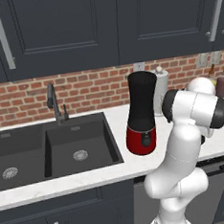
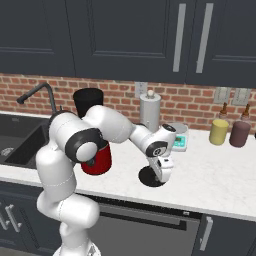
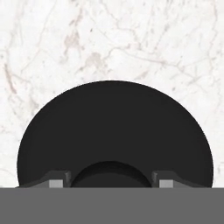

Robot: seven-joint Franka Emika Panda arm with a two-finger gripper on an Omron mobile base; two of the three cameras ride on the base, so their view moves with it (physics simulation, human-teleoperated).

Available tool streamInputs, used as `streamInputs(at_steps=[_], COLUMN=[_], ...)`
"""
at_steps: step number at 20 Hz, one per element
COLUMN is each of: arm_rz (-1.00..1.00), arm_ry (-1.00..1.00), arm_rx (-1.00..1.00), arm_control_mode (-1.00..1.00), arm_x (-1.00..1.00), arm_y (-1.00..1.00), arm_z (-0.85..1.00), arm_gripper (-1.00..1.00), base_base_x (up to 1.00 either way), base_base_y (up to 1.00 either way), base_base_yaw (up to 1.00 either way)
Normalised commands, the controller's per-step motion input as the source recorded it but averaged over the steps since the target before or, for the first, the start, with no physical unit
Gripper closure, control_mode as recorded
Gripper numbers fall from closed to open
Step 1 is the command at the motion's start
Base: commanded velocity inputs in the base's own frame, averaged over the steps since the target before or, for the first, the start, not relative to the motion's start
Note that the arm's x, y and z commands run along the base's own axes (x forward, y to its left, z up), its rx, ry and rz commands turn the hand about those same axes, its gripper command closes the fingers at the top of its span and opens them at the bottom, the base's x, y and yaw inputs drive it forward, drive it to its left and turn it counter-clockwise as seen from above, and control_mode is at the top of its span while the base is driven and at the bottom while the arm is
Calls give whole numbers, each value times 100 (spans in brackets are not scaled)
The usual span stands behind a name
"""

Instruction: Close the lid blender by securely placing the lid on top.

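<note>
The blender [image 1: 141, 106] stands on the white counter right of the sink, a black jar on a red base, its top uncovered. In the right base view the blender [image 2: 88, 104] is partly hidden behind my arm. The lid [image 2: 146, 177], a round black cap, lies flat on the counter to the blender's right. My gripper [image 2: 160, 180] points straight down onto it. In the hand view the lid [image 3: 113, 122] sits right under my gripper [image 3: 111, 181], with the two fingertips [image 3: 56, 183] shut against either side of its raised centre knob.
A white cylinder [image 2: 149, 112] with a knobbed top stands behind the lid near the brick wall. A small teal-and-grey device [image 2: 178, 141] lies beside it. A yellow jar [image 2: 218, 131] and a maroon jar [image 2: 240, 134] stand far right. The black sink [image 1: 50, 148] lies left.
</note>
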Motion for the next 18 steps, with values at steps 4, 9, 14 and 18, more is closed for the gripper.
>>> streamInputs(at_steps=[4,9,14,18], arm_rz=[0,-1,0,0], arm_ry=[0,-1,-19,-18], arm_rx=[0,0,0,-1], arm_control_mode=[-100,-100,-100,-100], arm_x=[0,1,-9,0], arm_y=[0,0,0,0], arm_z=[0,25,89,100], arm_gripper=[100,100,100,100], base_base_x=[0,0,0,0], base_base_y=[0,0,0,0], base_base_yaw=[0,0,0,0])
